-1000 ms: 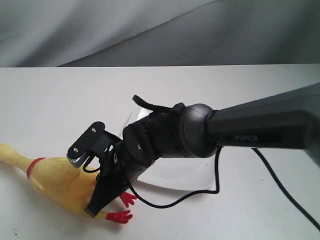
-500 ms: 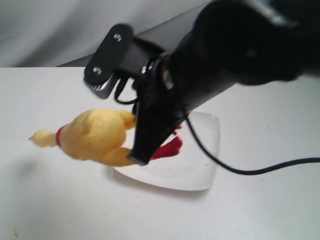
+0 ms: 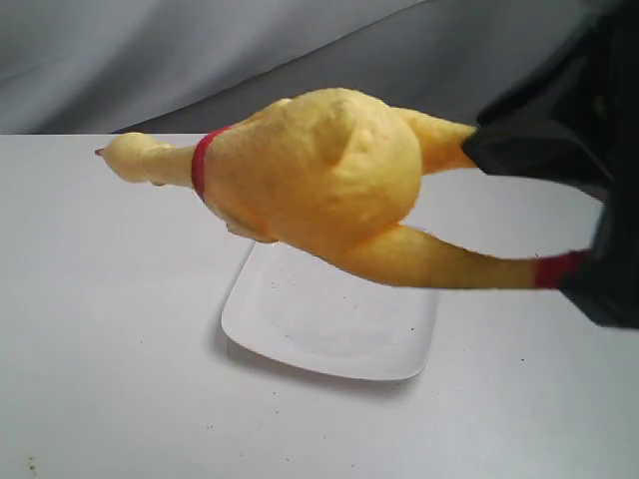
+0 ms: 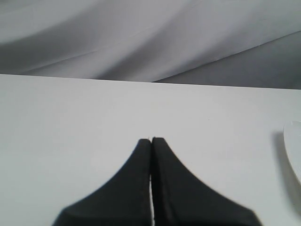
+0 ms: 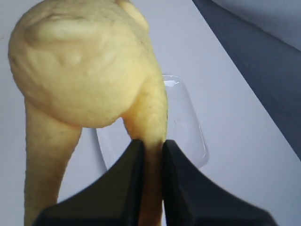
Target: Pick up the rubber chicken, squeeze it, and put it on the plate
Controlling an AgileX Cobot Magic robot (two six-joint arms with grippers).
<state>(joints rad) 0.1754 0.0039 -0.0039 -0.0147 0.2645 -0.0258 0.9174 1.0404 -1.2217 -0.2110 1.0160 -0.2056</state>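
The yellow rubber chicken (image 3: 319, 175) hangs in the air close to the exterior camera, body toward the middle, neck and red collar pointing left, above the white square plate (image 3: 300, 329). My right gripper (image 5: 153, 146) is shut on one of the chicken's (image 5: 80, 66) legs; the other leg hangs free beside it. In the exterior view that gripper is a dark mass at the right edge (image 3: 574, 150). The plate (image 5: 188, 127) lies on the table below the chicken. My left gripper (image 4: 151, 140) is shut on nothing, low over bare white table.
White tabletop (image 3: 100, 379) all around the plate, with a grey cloth backdrop (image 3: 150, 60) behind. The plate's edge (image 4: 294, 150) shows at the side of the left wrist view.
The right gripper has lifted the chicken off the table, up and to the right toward the camera. The chicken now hangs over the plate, and the arm has moved to the right edge.
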